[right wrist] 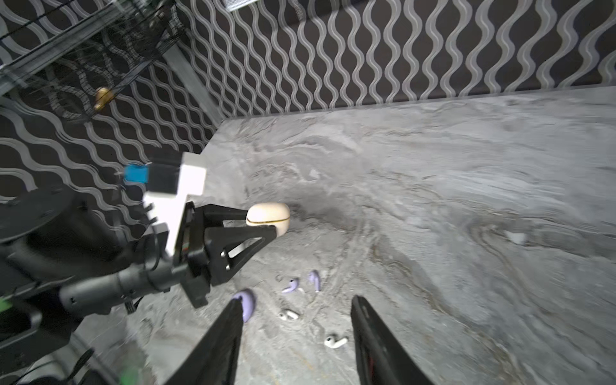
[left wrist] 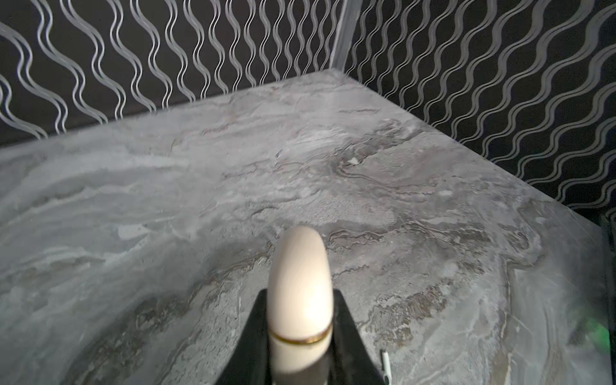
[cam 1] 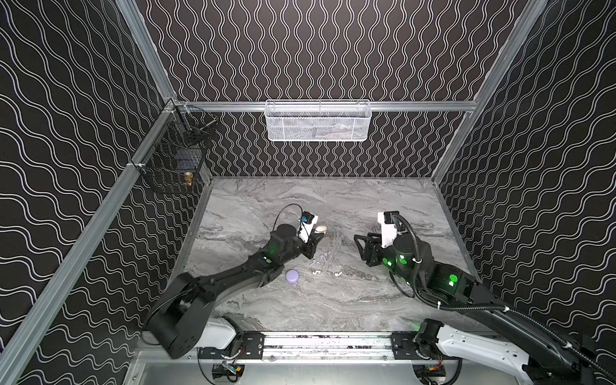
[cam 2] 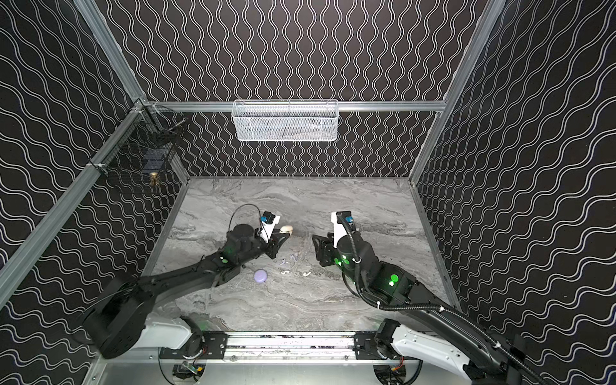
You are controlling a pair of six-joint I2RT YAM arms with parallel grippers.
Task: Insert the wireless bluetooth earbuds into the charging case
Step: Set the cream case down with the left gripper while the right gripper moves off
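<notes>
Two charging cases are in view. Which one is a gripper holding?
The cream case with the gold seam, clamped in the left gripper. The lavender case lies free on the table.

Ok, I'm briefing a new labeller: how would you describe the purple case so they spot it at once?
On the grey marble tabletop, look near the middle, right by the left arm. The lavender case lies there beside tiny scattered earbuds. It is a round puck far bigger than them; the cream case sits in the left gripper.

Dim light; wrist views blurred (top views sharper).
</notes>
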